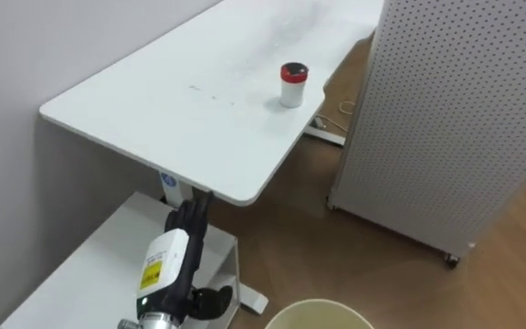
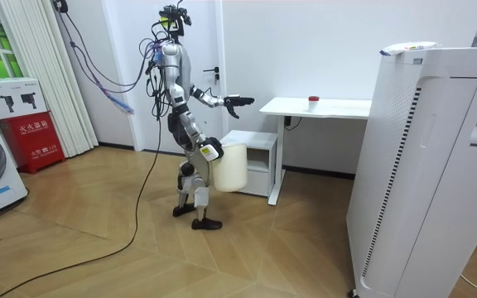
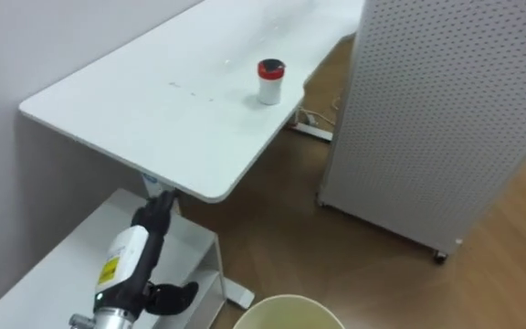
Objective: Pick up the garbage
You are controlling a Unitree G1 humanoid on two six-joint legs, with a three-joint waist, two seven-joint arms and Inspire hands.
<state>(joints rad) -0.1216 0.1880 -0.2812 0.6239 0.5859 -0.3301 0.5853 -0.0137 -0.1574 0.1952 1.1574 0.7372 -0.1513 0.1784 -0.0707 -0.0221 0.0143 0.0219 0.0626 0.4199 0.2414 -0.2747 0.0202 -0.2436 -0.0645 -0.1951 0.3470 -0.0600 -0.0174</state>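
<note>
A small white container with a red lid (image 1: 292, 84) stands upright on the white desk (image 1: 163, 119), near its right edge; in the room view the container (image 2: 313, 100) is at mid-desk. My left hand (image 1: 181, 256) reaches forward below the desk's near corner, fingers straight, thumb out to the side, holding nothing. It is well short of the container. The rim of a cream bin (image 1: 318, 313) shows at the bottom edge. In the room view my right hand (image 2: 209, 151) is at the bin (image 2: 230, 165), which hangs beside my thigh. I stand a step from the desk's end.
A tall white perforated unit (image 1: 455, 119) on castors stands right of the desk, leaving a strip of wooden floor between them. A low white cabinet (image 1: 89, 265) sits under the desk's near end. A red box (image 2: 33, 132) stands far behind me.
</note>
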